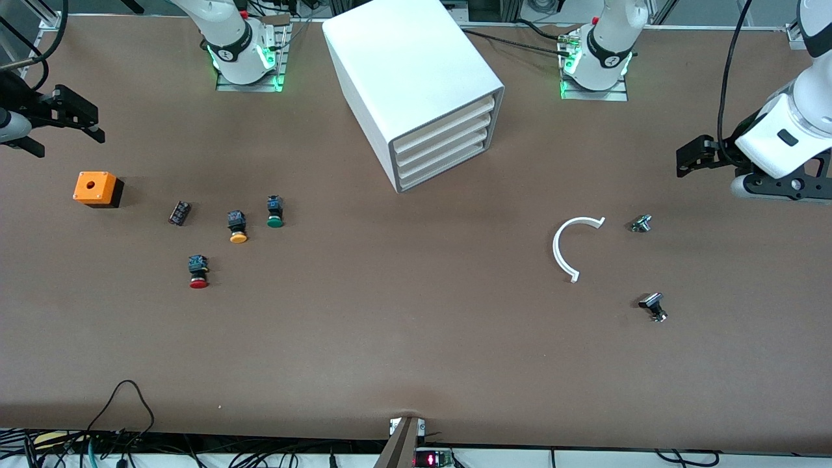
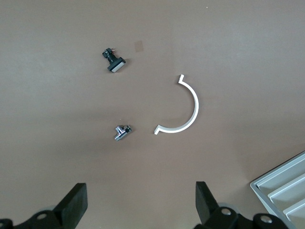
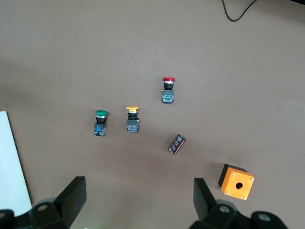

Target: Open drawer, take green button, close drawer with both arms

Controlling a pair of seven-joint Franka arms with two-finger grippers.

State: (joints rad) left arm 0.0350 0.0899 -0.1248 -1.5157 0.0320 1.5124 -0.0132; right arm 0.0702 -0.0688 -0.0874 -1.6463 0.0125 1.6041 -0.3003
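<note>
Front view. The cabinet (image 1: 416,84) stood between the two arm bases, its stacked drawers all shut; the drawer (image 1: 448,170) was the bottommost, flush with those above. The button (image 1: 275,212), green-capped, lay on the open table toward the right arm's end, just beside an orange-capped button (image 1: 238,227), with a red-capped button (image 1: 198,272) nearer the camera. The left gripper (image 1: 694,158) hung over the table's edge at the left arm's end, the right gripper (image 1: 73,120) over the opposite end; both stood wide and empty, well apart from the cabinet. Opening the drawer well would probably call for a low, square approach to the bottom front, with one arm steadying the cabinet. A white curved piece (image 1: 572,247) lay in front of the drawers, somewhat toward the left arm's end, and might crowd that approach.

Left wrist view. The fingertips (image 2: 76,202) were spread, nothing between them. Two small metal parts (image 2: 123,132) and the curved piece lay beneath; a cabinet corner showed.

Right wrist view. The spread fingertips (image 3: 74,195) framed the three buttons, a small dark block (image 3: 177,143) and an orange box (image 3: 236,181). Room around the green cap was tight only on the orange-capped side.
</note>
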